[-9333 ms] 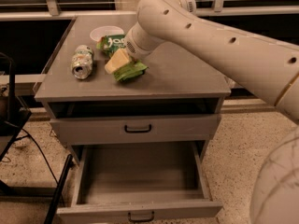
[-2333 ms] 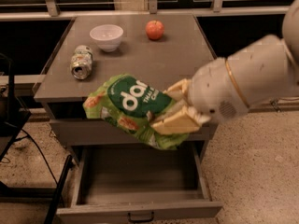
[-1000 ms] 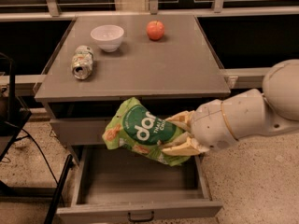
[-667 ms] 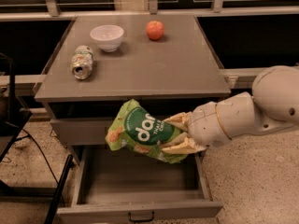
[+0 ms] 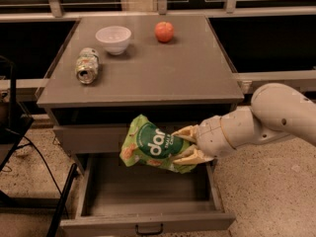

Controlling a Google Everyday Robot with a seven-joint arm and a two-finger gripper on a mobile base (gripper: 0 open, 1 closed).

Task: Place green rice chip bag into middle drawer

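Note:
The green rice chip bag (image 5: 152, 144) is crinkled, bright green with a dark-green round logo, and hangs in the air above the open middle drawer (image 5: 148, 191). My gripper (image 5: 186, 144) comes in from the right and is shut on the bag's right end, one finger above and one below. The drawer is pulled out and its grey floor shows bare; a small black handle (image 5: 148, 229) sits on its front. The bag is in front of the closed upper drawer (image 5: 94, 137).
On the cabinet top (image 5: 163, 68) lie a crushed silver-green soda can (image 5: 87, 66), a white bowl (image 5: 113, 38) and a red apple (image 5: 164, 31). A dark stand with cables (image 5: 15, 147) is at the left. My arm (image 5: 266, 122) spans the right side.
The bag was lifted off the cabinet top, carried forward and lowered in front of the cabinet. Over the last second it dropped slightly toward the open drawer.

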